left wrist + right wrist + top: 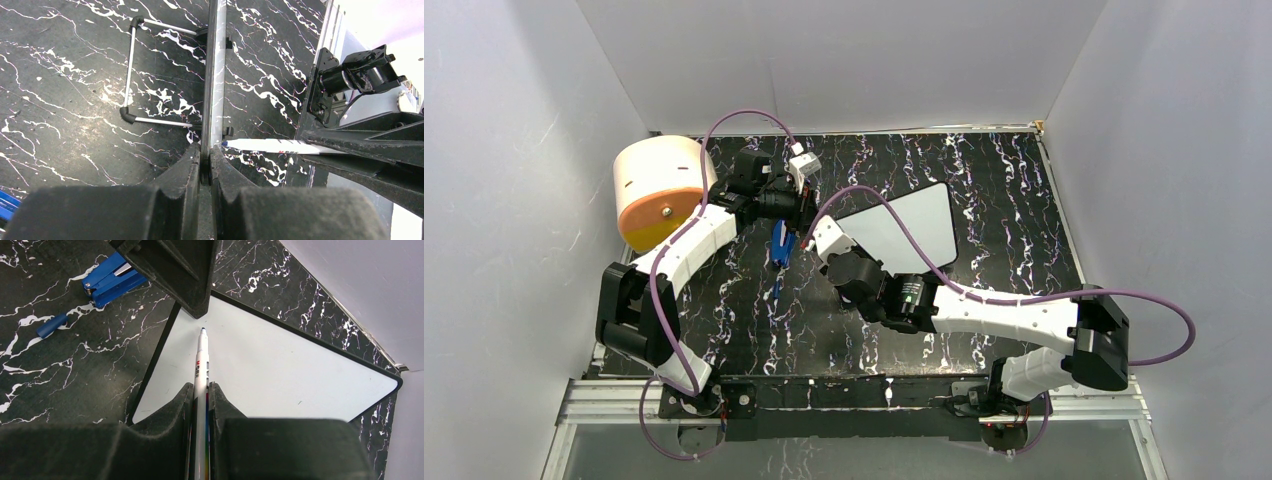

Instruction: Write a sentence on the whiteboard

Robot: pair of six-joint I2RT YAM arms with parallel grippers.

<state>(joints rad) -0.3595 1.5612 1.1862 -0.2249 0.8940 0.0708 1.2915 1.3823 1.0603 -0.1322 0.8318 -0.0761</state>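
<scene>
The whiteboard [904, 228] has a thin black frame and a blank white face [280, 365]; no sentence shows on it. It stands tilted on its wire stand [131, 70]. My left gripper [206, 150] is shut on the board's edge [214, 75] at its left corner, seen from above at the gripper [796, 208]. My right gripper [201, 387] is shut on a white marker [201, 360]. Its blue tip points at the board's face just beside the left fingers [175, 270]. In the left wrist view the marker [280, 146] reaches the board from the right, its tip at the surface.
A blue stapler [781, 243] lies on the black marbled table left of the board, also in the right wrist view as the stapler [112, 277]. A blue marker cap [51, 326] lies near it. A cream and orange cylinder [659, 190] stands at the back left. White walls enclose the table.
</scene>
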